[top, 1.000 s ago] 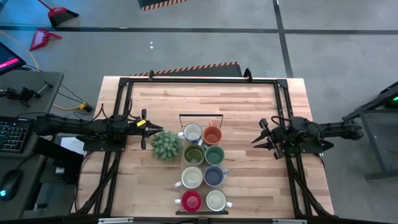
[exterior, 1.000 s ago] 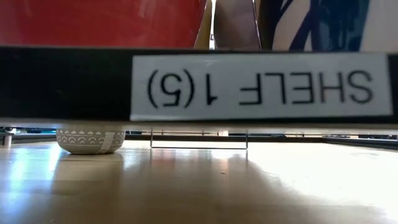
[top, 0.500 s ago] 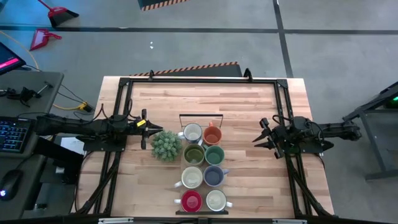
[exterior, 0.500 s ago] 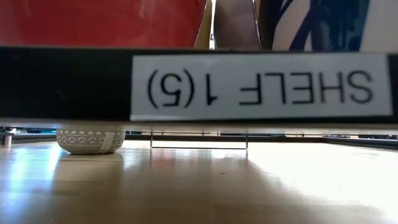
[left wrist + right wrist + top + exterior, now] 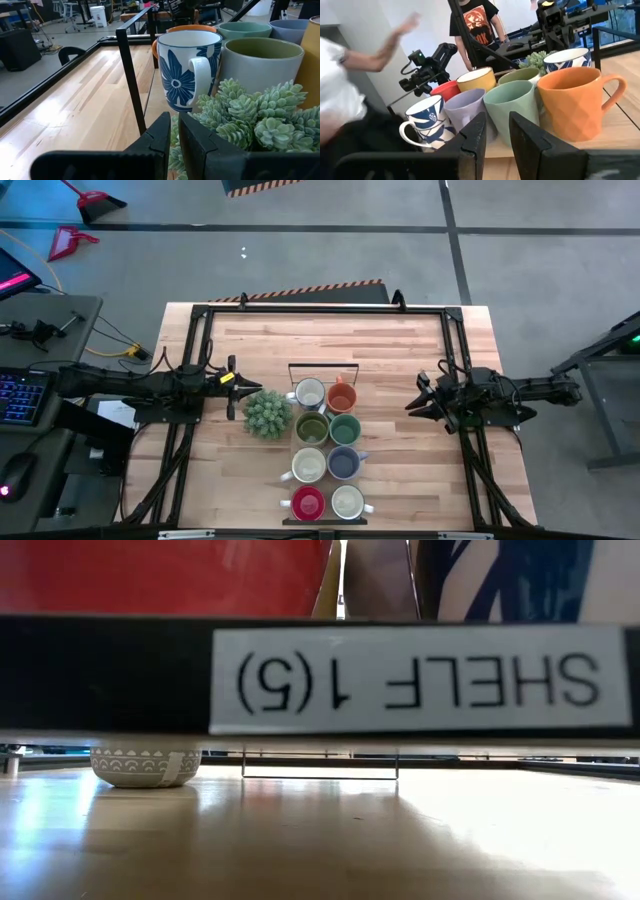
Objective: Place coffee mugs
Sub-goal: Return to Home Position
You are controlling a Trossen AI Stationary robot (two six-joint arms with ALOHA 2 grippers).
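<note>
Eight coffee mugs (image 5: 327, 449), one potted plant (image 5: 267, 413), two arms.

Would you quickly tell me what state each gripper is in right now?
Left gripper: shut, holding nothing, beside the potted plant.
Right gripper: slightly open, holding nothing, off to the side of the mugs.

You see a grey concrete floor (image 5: 330, 255) crossed by dark seams, with a red dustpan (image 5: 68, 242) lying at its far left. A light wooden plank tabletop (image 5: 400, 350) stands on it, beside a grey desk (image 5: 50, 330) carrying a backlit keyboard (image 5: 20, 395).
</note>
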